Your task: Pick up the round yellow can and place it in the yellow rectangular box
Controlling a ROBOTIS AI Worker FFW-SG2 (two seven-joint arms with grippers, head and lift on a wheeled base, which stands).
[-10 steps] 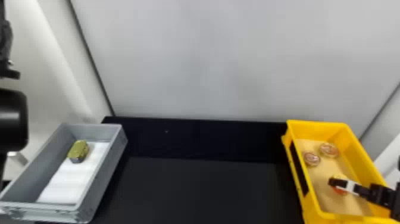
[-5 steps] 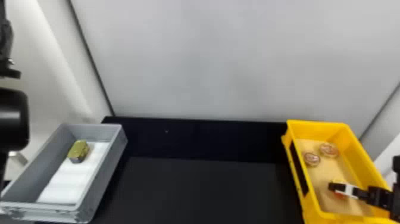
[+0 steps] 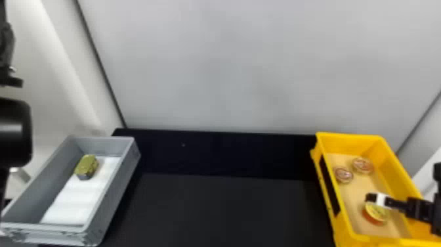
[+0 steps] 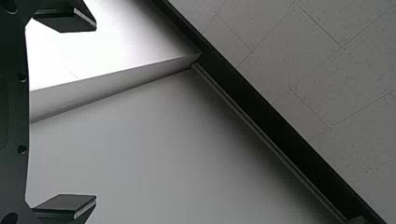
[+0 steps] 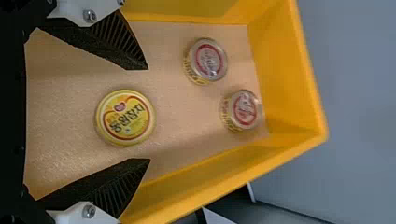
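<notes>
In the head view, my right gripper (image 3: 377, 199) is over the near part of the yellow box (image 3: 348, 137), just above the round yellow can (image 3: 377, 213). Seen from the right wrist, the gripper (image 5: 148, 115) is open, its fingers wide apart. The yellow can (image 5: 125, 117) lies lid up on the box floor (image 5: 187, 140), within the span between the fingers and touching neither. My left arm (image 3: 13, 131) stands at the left edge of the head view; in the left wrist view, its gripper (image 4: 96, 113) is open and holds nothing.
Two smaller round cans with red-ringed tops (image 3: 344, 174) (image 3: 362, 165) lie deeper in the yellow box. At the left, a grey box (image 3: 113, 192) holds a gold-green can (image 3: 86, 167) on a white liner (image 3: 77, 200). The black table (image 3: 223, 210) spans between the boxes.
My right gripper has risen slightly off the round yellow can, which its fingers mostly covered before; more of the lid shows now. The left arm looks unmoved.
</notes>
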